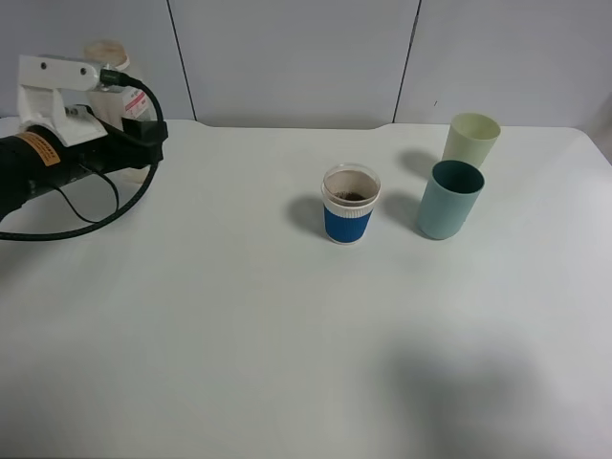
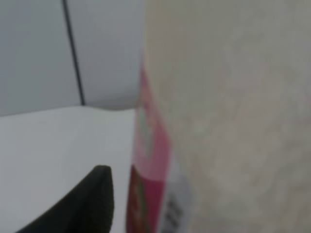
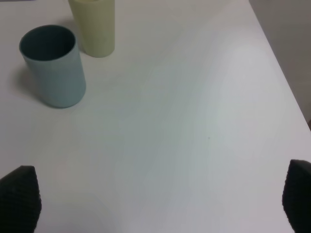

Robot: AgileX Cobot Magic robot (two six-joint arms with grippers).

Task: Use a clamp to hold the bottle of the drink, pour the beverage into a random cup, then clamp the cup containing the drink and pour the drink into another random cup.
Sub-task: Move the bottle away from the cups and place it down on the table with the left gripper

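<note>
Bottle (image 1: 120, 96) sat pinched in the left gripper (image 1: 134, 129), jaws closed on it. The blue-banded cup (image 1: 348, 218), beverage (image 1: 352, 196) inside, stood well clear of both grippers. Right gripper (image 3: 159, 199) hung with jaws wide open, nothing between them, teal cup (image 3: 52, 65) ahead of them. My worry: squeeze that flimsy-looking cup too hard and it'd slosh over.

No wording legible in any view.
The bottle (image 2: 233, 121) carries a red-and-white label (image 2: 148, 170), but the left wrist view sees it so close that its print is only a blur. The dark marks near the label's lower edge could be small print or a bar code; which one cannot be told. In the high view, an orange sticker (image 1: 36, 148) on the black arm (image 1: 19, 177) shows dark lines too small to read.
</note>
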